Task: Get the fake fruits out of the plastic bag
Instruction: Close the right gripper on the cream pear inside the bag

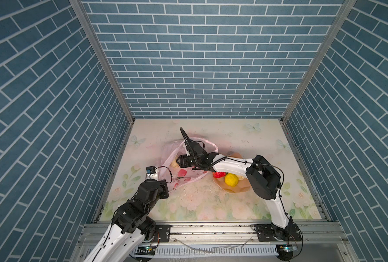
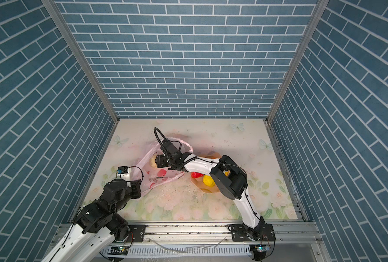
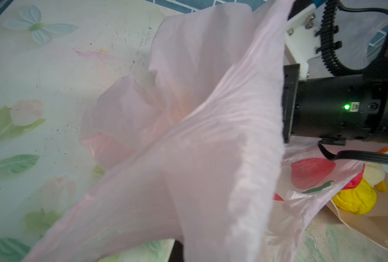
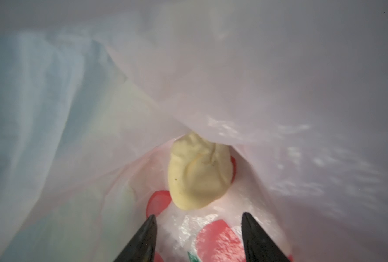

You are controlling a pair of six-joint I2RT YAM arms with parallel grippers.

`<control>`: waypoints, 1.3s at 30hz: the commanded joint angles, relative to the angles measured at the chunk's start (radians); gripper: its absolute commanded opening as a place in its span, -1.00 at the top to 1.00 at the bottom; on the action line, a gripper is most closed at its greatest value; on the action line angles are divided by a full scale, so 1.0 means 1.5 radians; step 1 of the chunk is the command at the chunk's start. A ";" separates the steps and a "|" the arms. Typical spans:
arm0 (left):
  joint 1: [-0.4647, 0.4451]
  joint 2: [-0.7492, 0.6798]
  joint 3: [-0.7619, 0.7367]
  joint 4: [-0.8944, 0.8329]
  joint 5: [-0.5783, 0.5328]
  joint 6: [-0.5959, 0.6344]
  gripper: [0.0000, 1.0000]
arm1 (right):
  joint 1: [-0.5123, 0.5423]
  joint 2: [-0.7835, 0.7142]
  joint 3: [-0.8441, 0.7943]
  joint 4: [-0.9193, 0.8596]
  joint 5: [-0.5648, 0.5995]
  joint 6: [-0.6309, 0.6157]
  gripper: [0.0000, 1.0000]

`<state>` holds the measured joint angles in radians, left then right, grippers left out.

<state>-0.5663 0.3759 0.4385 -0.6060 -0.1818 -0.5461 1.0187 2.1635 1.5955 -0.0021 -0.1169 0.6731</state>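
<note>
Two black fingertips (image 4: 143, 238) of the right end effector (image 4: 198, 219) frame the bottom of the right wrist view, spread apart with nothing between them. Just ahead of them lies a cream-white fruit (image 4: 200, 172), resting on the printed floor of the plastic bag (image 4: 279, 90), with a fold of pink film drooping over its far end.

In both top views the right arm reaches across the middle, and its end effector (image 1: 179, 161) sits inside the bag's mouth (image 1: 167, 156). The left end effector (image 1: 167, 184) is closed at the near edge of the bag. In the left wrist view the film fans out taut from it, so it appears to pinch that edge and hold the mouth open.

A yellow fruit (image 1: 231, 179) and a red fruit (image 1: 219, 174) already lie in the peach bowl (image 1: 239, 190) on the table (image 1: 211, 204), beside the bag.

The step in hand looks like the reach for this cream-white fruit. The next move probably calls for advancing until the fruit sits between the fingers and closing on the fruit alone. The sagging film could get caught in the grip, and the left side should keep its hold.
</note>
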 commanded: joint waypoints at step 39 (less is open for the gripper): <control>-0.003 -0.061 -0.046 0.052 0.086 0.006 0.88 | 0.028 0.306 0.488 -0.266 0.093 -0.031 -0.47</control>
<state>-0.5663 0.2981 0.3771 -0.5060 -0.0574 -0.5423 1.0595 2.5973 2.2768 -0.3634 0.0082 0.6456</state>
